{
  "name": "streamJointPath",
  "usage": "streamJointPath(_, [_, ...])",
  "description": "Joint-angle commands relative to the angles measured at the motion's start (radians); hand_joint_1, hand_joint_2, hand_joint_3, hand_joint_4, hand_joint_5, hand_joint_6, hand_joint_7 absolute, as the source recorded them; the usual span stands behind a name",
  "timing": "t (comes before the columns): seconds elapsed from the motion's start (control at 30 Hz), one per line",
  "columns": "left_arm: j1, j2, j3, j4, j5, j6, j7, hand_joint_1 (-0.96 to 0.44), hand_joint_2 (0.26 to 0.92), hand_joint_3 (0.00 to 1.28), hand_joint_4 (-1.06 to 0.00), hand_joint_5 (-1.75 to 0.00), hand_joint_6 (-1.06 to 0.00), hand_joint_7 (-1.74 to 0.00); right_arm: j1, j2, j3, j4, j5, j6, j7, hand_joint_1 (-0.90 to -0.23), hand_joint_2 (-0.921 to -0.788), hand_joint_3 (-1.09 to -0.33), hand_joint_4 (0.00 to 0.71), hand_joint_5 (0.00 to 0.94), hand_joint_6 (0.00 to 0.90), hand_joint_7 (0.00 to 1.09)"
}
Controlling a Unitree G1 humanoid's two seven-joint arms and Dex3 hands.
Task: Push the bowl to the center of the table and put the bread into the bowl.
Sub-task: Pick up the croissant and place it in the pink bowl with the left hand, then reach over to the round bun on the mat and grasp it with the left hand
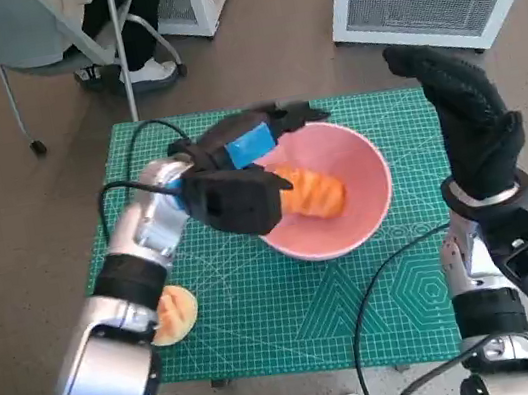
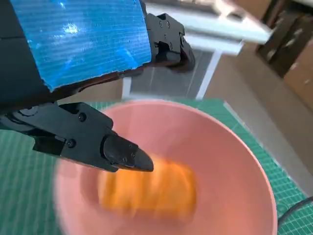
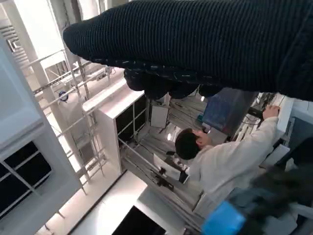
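Bread (image 1: 315, 191) lies inside pink bowl (image 1: 366, 203), long axis slanting from upper left to lower right in head view, blurred in left wrist view. Bowl sits near middle of green cutting mat (image 1: 292, 304) on the bench. Left hand (image 1: 248, 149) hovers over bowl's left rim, fingers spread, holding nothing. Right hand (image 1: 469, 118) raised off mat's right edge, fingers extended, empty. Second bun (image 1: 172, 314) near mat's left edge. No readable writing.

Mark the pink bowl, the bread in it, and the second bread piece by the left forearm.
pink bowl (image 1: 365, 165): head view, bare inner wall on its right side.
bread (image 1: 316, 192): head view, middle of the orange loaf.
second bread piece (image 1: 174, 315): head view, its visible rounded top.
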Motion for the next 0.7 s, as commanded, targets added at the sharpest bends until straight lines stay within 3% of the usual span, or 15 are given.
streamJointPath(0.03, [0.107,0.089,0.04,-0.177,-0.044,-0.03,-0.045,-0.4,0.882,0.01,-0.04,0.0,-0.08,-0.23,0.028,0.003,0.002,-0.005,-0.018,0.011,-0.013,-0.627,-0.921,-0.812,0.387,0.0,0.312,0.2])
streamJointPath(0.27, [0.288,0.228,0.141,-0.5,-0.133,0.011,-0.129,-0.38,0.872,0.0,-0.07,0.0,-0.17,-0.1,0.034,0.005,0.006,-0.015,-0.016,0.013,-0.015,-0.627,-0.921,-0.811,0.388,0.0,0.313,0.2])
streamJointPath(0.5, [0.502,0.36,0.279,-0.843,-0.216,0.155,-0.214,-0.31,0.841,0.0,-0.13,-0.02,-0.24,-0.08,0.039,0.007,0.009,-0.023,-0.014,0.017,-0.015,-0.631,-0.921,-0.811,0.388,0.0,0.313,0.2])
streamJointPath(0.7, [0.679,0.45,0.39,-1.002,-0.231,0.259,-0.263,-0.25,0.821,0.0,-0.19,-0.01,-0.29,-0.07,0.041,0.011,0.011,-0.025,-0.005,0.022,-0.011,-0.636,-0.921,-0.81,0.388,0.0,0.313,0.2])
